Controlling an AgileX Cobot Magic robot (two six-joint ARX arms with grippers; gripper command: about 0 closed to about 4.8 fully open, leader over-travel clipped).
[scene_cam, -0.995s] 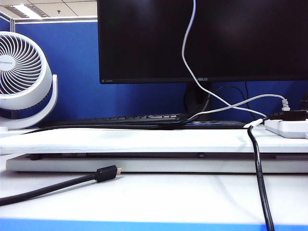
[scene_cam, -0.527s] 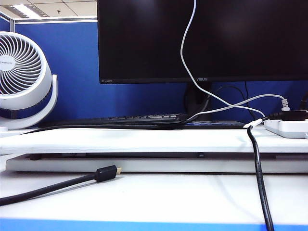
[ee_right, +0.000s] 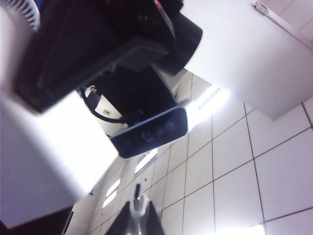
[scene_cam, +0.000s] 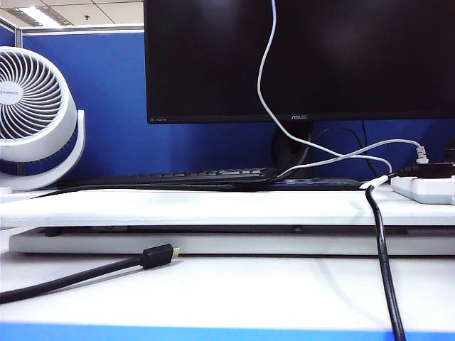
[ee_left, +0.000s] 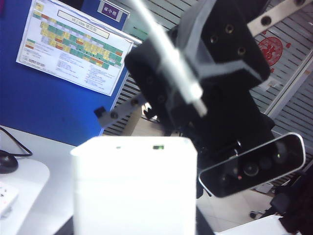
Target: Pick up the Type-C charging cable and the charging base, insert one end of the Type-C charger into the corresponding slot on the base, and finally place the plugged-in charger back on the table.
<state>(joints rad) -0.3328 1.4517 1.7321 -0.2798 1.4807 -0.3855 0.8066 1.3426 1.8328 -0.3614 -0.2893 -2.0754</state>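
Type-C charging cable [scene_cam: 260, 78]: being held up in the air, well above the tabletop, hanging down in front of the monitor [scene_cam: 213, 64] and trailing toward the right edge of the raised board, near the power strip [scene_cam: 426, 188]. Being clamped close to its small white plug [ee_left: 198, 104] by the right gripper [ee_left: 186, 83], with the jaws closed on it and the plug tip sticking out free.

Charging base [ee_left: 134, 186]: also being carried in the air, not lying on the table [scene_cam: 227, 291]. Being grasped by the left gripper [ee_right: 63, 85], as the right wrist view is showing a dark hand around the white block. Facing the plug, near it but apart from it.

Judging the step: working on the insertion, with both things already lifted and the plug not yet in the slot. Next move probably calling for lining the plug up with the small slot on the end face of the base, then pushing straight in while bracing the base firmly. Placing back on the table not yet done.
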